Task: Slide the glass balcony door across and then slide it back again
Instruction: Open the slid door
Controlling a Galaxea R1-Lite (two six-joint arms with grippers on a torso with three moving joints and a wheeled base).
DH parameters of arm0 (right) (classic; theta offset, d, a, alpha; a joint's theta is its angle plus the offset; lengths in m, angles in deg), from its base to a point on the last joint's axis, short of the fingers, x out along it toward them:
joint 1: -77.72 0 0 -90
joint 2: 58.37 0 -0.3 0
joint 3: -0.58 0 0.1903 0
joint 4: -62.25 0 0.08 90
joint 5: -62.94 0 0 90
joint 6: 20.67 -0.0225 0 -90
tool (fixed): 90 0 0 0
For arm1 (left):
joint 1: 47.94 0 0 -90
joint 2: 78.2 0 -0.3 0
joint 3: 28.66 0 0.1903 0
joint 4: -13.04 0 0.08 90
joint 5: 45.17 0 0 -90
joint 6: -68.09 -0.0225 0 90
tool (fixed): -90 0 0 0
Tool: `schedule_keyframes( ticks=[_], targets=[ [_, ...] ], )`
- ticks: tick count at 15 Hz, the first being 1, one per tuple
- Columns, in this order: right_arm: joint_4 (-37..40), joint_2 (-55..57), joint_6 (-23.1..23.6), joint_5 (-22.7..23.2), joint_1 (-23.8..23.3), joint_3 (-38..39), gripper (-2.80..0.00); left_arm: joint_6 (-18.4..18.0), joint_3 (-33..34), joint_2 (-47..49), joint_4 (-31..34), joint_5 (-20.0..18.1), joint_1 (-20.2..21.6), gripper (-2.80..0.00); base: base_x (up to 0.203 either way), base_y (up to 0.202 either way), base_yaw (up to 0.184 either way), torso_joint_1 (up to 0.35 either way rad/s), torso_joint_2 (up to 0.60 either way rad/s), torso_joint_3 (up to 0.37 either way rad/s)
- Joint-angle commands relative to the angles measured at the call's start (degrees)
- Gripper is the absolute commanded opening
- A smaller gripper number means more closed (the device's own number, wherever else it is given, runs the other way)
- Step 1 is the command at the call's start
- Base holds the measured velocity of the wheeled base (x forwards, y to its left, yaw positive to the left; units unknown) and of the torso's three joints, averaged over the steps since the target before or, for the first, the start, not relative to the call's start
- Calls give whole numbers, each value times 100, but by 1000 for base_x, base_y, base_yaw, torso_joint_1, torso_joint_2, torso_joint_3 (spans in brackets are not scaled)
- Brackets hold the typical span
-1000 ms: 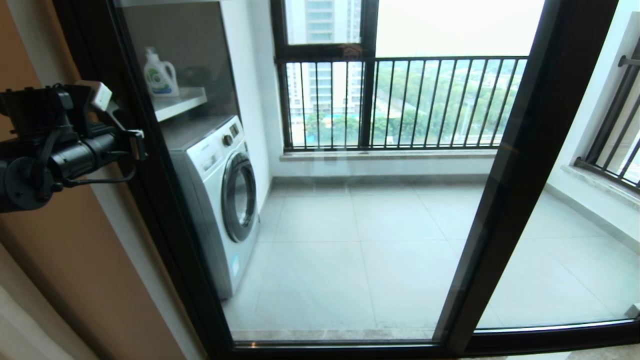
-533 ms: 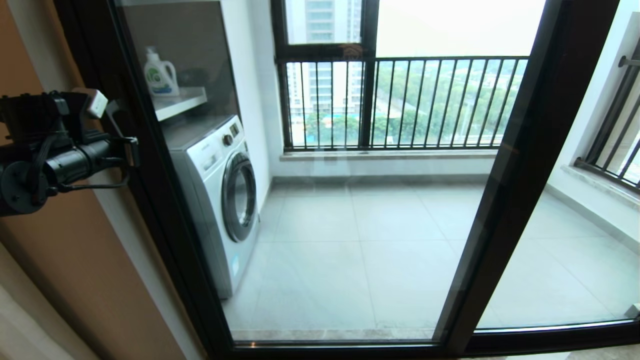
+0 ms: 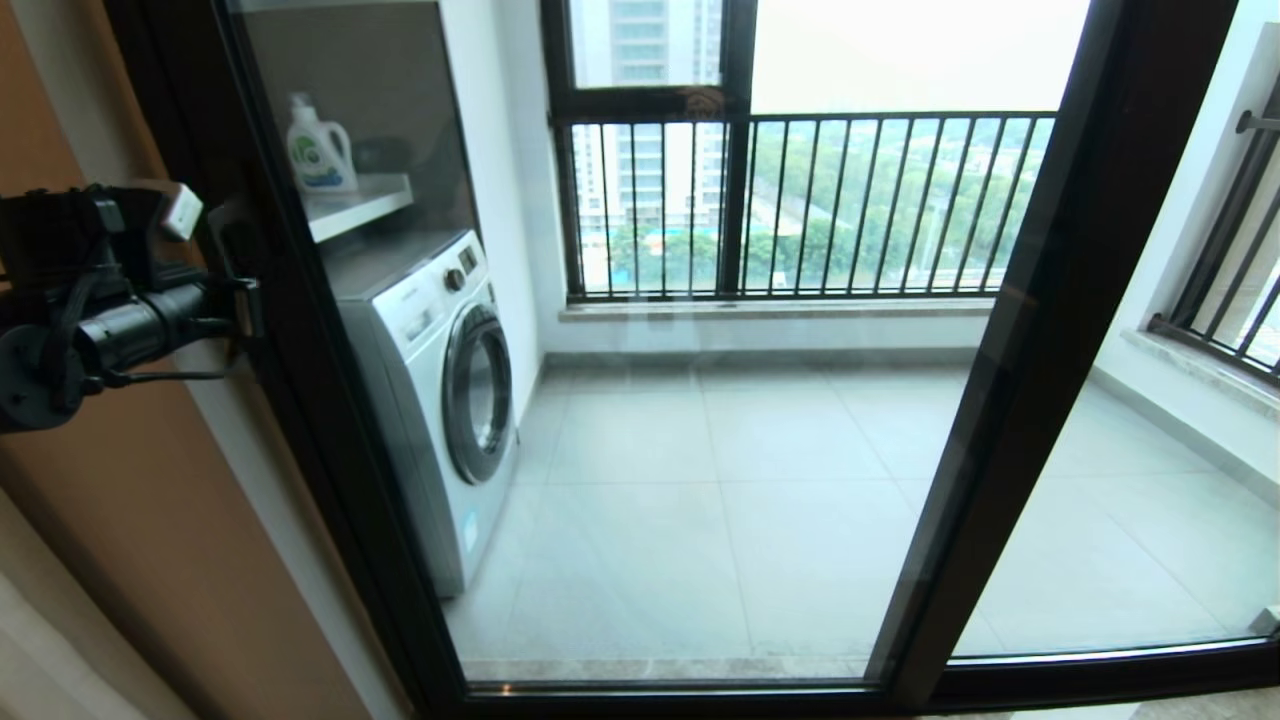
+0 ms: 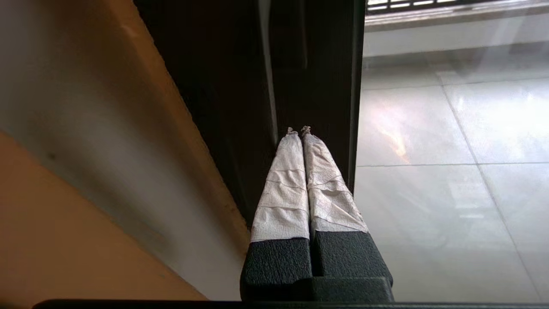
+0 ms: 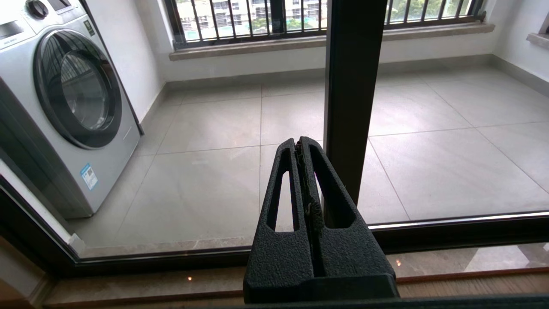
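Since a second ago the left gripper (image 3: 240, 305) has drawn back toward the robot's left, away from the glass and along the left upright of the glass balcony door (image 3: 330, 420), which fills the view ahead with the washing machine (image 3: 440, 400) behind it. The arm reaches in level from the left, its taped fingers (image 4: 296, 180) pressed together on nothing, tips at the dark frame. The right gripper (image 5: 302, 148) hangs low before the glass, fingers closed and empty
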Motion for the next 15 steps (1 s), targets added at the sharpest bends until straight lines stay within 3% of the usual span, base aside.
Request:
schedule_keyframes(
  ticks=[1, 8, 15],
  targets=[
    [-3, -1, 0, 0, 0, 70, -280, -21, -3, 19, -37, -17, 18, -280, 0, 0, 0, 0, 0, 0],
    [-3, 7, 0, 0, 0, 70, -280, 42, -90, -175, -37, -188, 0, -280, 0, 0, 0, 0, 0, 0],
    [-3, 4, 0, 0, 0, 70, -280, 119, 18, -609, -32, -202, -369, -280, 0, 0, 0, 0, 0, 0]
  ],
)
